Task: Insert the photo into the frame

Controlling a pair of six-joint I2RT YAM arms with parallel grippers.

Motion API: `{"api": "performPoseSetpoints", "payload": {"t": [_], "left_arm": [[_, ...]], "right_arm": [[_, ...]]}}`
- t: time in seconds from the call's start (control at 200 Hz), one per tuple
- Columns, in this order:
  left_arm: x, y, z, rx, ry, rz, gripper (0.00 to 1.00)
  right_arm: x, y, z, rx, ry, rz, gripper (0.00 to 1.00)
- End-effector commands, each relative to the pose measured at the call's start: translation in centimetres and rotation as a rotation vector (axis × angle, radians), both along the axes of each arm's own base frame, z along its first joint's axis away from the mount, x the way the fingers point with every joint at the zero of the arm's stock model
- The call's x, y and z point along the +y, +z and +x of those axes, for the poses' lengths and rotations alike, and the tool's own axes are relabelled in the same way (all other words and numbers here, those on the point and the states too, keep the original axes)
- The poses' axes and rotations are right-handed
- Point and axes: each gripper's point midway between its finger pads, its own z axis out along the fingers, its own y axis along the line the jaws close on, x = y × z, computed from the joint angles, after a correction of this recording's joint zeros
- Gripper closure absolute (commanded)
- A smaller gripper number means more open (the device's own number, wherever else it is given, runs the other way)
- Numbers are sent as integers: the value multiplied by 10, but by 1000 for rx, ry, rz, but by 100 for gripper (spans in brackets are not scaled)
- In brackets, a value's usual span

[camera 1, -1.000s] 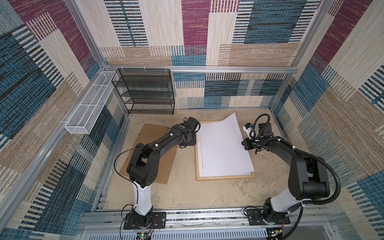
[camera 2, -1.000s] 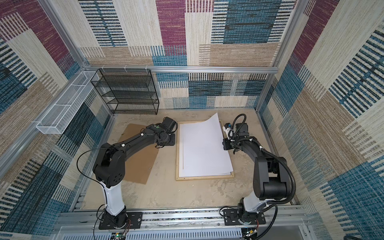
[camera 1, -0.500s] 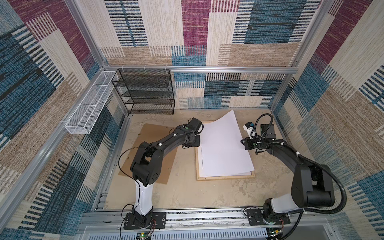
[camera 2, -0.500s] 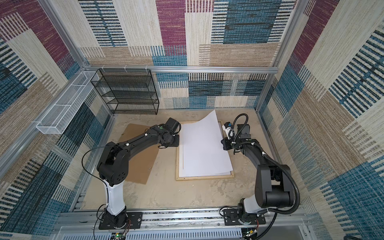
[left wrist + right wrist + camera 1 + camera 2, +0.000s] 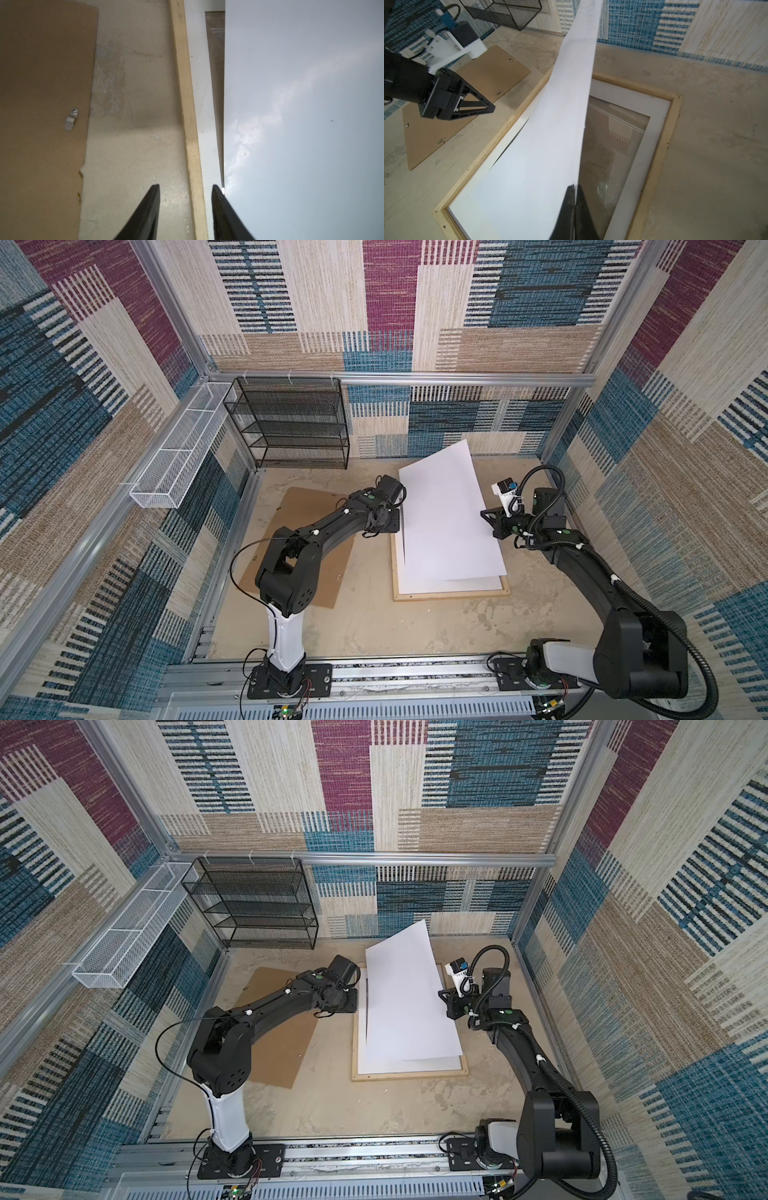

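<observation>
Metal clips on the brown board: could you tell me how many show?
4 on the backing board, right wrist view: one clip, another, a third, a fourth, each near an edge. The left gripper covers part; more may hide.

Woven patchwork walls (image 5: pixel 390 294) in blue, magenta, cream and tan (striped in places) enclose a mottled beige floor (image 5: pixel 374 626), silver metal rails (image 5: pixel 457 379) run along the joins, a black mesh shelf rack (image 5: pixel 291 423) stands at the back wall, and a white wire basket (image 5: pixel 174 452) hangs on the left
</observation>
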Motion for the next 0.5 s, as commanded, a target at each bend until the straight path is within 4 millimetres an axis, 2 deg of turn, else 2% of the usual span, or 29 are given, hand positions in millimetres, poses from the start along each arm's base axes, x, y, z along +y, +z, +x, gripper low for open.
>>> {"api": "performPoseSetpoints", "payload": {"t": [0.0,0.09,0.16,0.285,0.381,0.496], "left_arm": [[1,6,6,-36,-1,3,56],[2,5,6,-36,3,3,56],[1,4,6,-33,6,-2,55],[1,2,7,-31,7,1,56],[5,1,6,-24,10,20,56],[8,1,7,-29,13,26,56]], "right_arm": [[7,21,12,-52,26,74,100],[11,19,20,11,64,161,100],[16,8,27,94,83,230,100],[12,-34,42,302,46,356,100],[9,-72,41,423,4,357,100],[6,-86,35,452,-20,339,100]]}}
